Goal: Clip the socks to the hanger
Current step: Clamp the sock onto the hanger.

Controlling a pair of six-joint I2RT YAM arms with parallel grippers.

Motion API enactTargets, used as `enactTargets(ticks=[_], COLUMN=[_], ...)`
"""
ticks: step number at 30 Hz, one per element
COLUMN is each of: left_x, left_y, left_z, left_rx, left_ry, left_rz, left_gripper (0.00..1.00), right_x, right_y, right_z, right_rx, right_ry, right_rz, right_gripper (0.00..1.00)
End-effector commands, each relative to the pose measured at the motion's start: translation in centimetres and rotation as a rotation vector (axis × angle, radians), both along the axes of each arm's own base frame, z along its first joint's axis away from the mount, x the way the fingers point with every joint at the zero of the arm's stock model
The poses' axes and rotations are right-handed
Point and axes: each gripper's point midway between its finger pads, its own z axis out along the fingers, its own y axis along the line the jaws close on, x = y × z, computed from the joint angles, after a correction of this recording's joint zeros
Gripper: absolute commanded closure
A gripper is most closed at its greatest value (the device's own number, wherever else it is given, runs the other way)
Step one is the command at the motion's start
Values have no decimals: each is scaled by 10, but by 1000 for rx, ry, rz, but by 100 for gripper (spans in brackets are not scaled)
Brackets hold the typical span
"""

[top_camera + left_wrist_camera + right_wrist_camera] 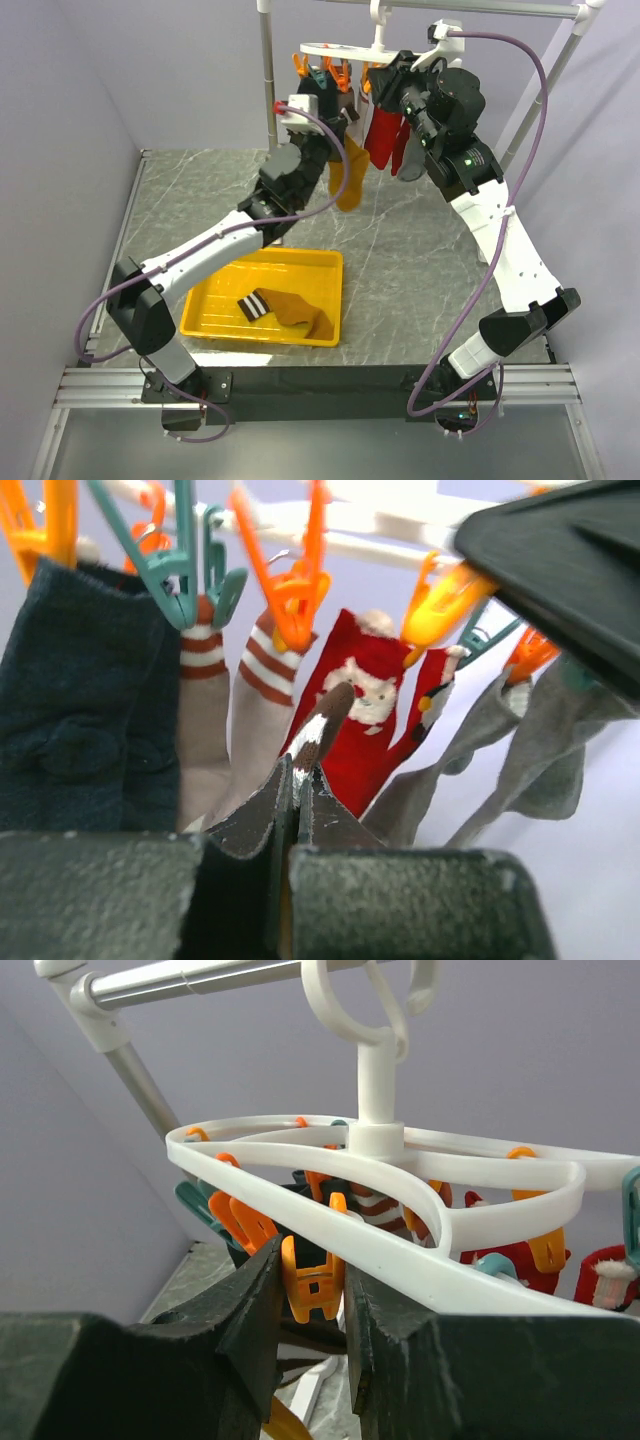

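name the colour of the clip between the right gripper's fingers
Orange clip; right wrist view shows it best.

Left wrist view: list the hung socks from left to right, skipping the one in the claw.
Navy sock → beige socks with rust-and-white striped cuffs → red Santa socks → grey socks.

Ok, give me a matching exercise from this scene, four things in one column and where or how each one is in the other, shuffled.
1 left gripper
2 right gripper
3 yellow plastic tray
4 red Santa-print sock

A hangs from the white plastic oval hanger
B shut on a mustard-brown sock at its striped cuff
C holds the other mustard-brown sock
D closed around an orange plastic clip

Pairs: 1-B, 2-D, 3-C, 4-A
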Motion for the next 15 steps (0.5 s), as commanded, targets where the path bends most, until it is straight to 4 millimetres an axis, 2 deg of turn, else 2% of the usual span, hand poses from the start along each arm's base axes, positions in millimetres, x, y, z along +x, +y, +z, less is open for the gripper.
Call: enactTargets(ticks=[1,2,5,11,15], left_x=[-12,-8,-7,-8,-15], left_y=[11,7,5,5,-3], left_z=[41,32,31,35,38], left_rx=[-22,26,57,21,-2], left_ry=[-113,-116,-129,-149,-183], left_rz=[189,222,299,363,360], left_gripper=[99,99,99,99,99], right_x=[-8,-7,-5,-5,-6], right_y=[-12,-12,-15,-24,-26], right_z=[38,37,38,38,34], right_rx=[70,71,82,74,60], right_ry=[-72,-61,-41,-35,-22], right_rz=[-45,-50,-72,-115,-123], right_gripper=[100,100,100,100,100])
